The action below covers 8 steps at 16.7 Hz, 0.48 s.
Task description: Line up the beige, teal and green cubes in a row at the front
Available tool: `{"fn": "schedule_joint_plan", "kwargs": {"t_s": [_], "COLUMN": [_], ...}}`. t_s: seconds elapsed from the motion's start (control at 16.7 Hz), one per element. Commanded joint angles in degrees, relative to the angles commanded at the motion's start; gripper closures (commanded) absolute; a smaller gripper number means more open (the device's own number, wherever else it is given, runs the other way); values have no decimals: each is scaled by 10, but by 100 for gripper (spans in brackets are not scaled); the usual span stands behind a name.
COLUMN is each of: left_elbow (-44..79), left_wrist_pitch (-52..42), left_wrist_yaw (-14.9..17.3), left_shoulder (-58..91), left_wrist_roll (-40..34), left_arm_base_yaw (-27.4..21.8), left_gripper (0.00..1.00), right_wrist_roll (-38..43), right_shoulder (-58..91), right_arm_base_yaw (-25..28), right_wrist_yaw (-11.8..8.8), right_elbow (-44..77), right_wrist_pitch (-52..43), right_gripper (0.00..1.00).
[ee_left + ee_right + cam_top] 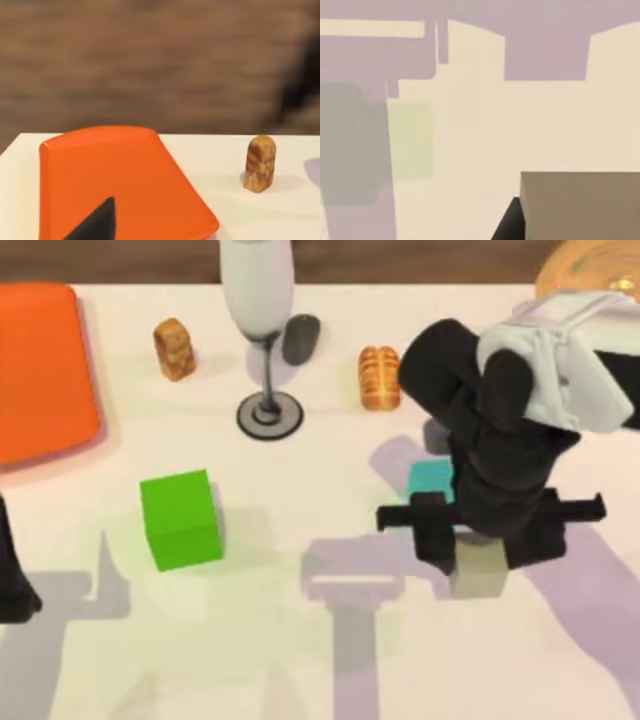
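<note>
Three matte, sharp-edged cubes sit apart, not yet in a row. Taking the wine glass (262,330) as landmark: the green cube (181,518), the largest, lies in front of it, a little left. The teal cube (431,481) sits front-right of the glass, largely hidden under the right gripper (478,545). That gripper appears clamped on the small beige cube (480,572), just in front of the teal one. I judge the main risk to be the wide black gripper body clipping the teal cube, or the smooth beige cube slipping. The left gripper (14,590) rests far left-front of the glass; whether its fingers are parted cannot be told.
</note>
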Motion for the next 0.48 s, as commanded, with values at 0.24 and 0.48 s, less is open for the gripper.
{"fn": "schedule_joint_plan", "kwargs": {"t_s": [0.24, 0.48], "left_elbow": [0, 0], "left_wrist_pitch": [0, 0], "left_wrist_yaw": [0, 0], "left_shoulder": [0, 0], "left_wrist_roll": [0, 0], "left_arm_base_yaw": [0, 0], "left_gripper": [0, 0], "right_wrist_roll": [47, 47], "right_shoulder": [-28, -25], "right_arm_base_yaw": [35, 33], "right_wrist_yaw": [3, 2], "right_elbow": [-24, -24], "right_wrist_pitch": [6, 8], "right_gripper": [100, 100]}}
